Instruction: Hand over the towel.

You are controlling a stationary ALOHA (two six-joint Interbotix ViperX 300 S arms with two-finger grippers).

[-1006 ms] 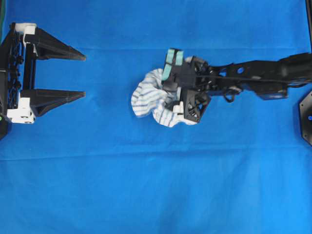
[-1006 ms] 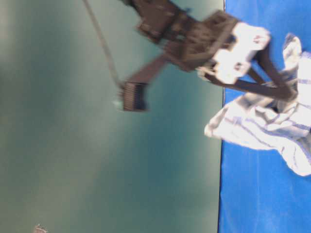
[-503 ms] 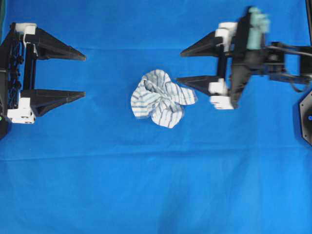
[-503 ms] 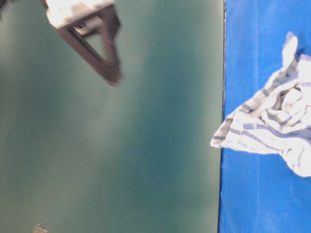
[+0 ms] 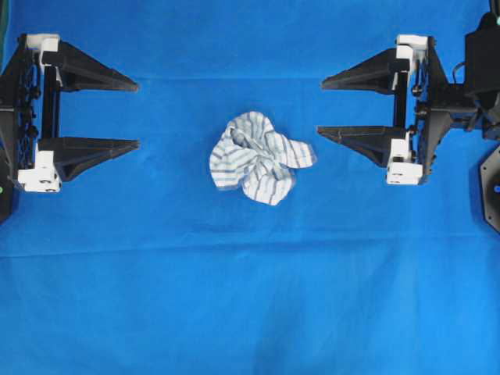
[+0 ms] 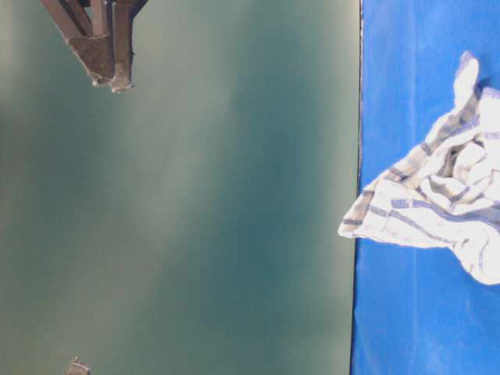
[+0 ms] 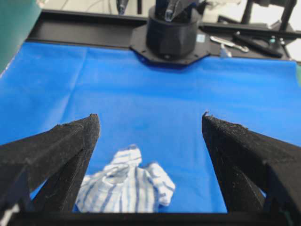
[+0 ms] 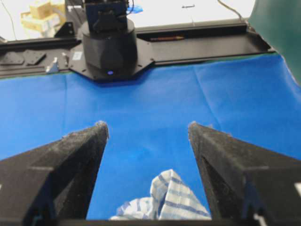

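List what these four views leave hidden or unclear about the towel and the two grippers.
- Towel: its underside and inner folds are hidden by its own crumpling; the table-level view cuts it off at the right edge.
- Left gripper: the overhead view crops its body at the left edge.
- Right gripper: the table-level view shows only blurred fingertips.

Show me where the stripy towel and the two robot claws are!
towel (image 5: pixel 258 156), overhead view, middle of the crumpled cloth.
left gripper (image 5: pixel 137 115), overhead view, gap between its fingertips.
right gripper (image 5: pixel 320 105), overhead view, gap between its fingertips.
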